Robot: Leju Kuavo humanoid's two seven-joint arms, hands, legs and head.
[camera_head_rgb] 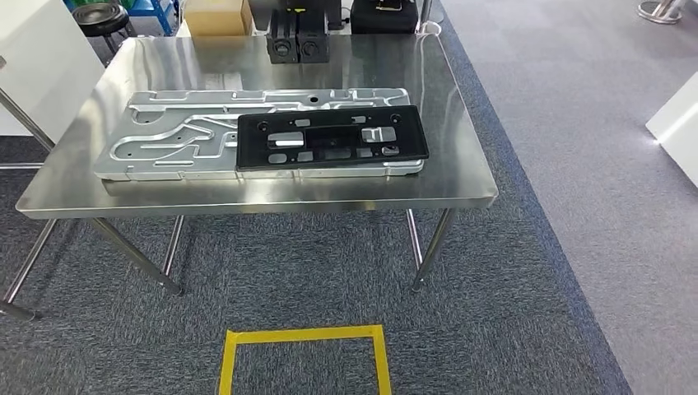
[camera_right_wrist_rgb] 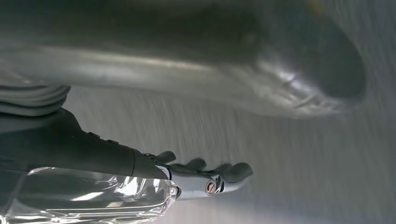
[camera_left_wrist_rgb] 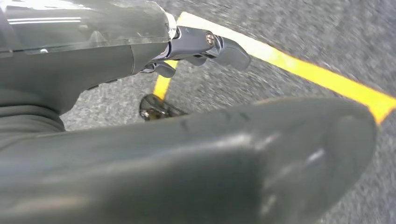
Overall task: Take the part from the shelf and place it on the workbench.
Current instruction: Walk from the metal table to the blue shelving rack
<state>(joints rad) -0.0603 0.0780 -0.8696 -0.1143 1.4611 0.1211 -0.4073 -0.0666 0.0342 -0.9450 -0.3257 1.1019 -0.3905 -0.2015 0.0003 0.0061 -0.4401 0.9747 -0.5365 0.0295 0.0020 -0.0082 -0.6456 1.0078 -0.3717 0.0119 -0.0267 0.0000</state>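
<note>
A black plastic part (camera_head_rgb: 331,138) with several cut-outs lies flat on a silver machined plate (camera_head_rgb: 181,136), over its right half. Both rest on the steel workbench (camera_head_rgb: 247,197) ahead of me. My left hand (camera_left_wrist_rgb: 116,60) hangs over grey carpet, its fingers (camera_left_wrist_rgb: 219,46) stretched out and its thumb (camera_left_wrist_rgb: 233,158) apart from them, holding nothing. My right hand (camera_right_wrist_rgb: 93,154) also hangs low with its fingers (camera_right_wrist_rgb: 210,179) straight and its thumb (camera_right_wrist_rgb: 233,56) spread away, nothing in it.
A yellow tape square (camera_head_rgb: 303,335) marks the carpet in front of the bench; the yellow tape (camera_left_wrist_rgb: 303,70) runs under my left hand. Two black boxes (camera_head_rgb: 296,45) stand at the bench's far edge. Beyond are a cardboard box (camera_head_rgb: 218,16) and a black stool (camera_head_rgb: 100,16).
</note>
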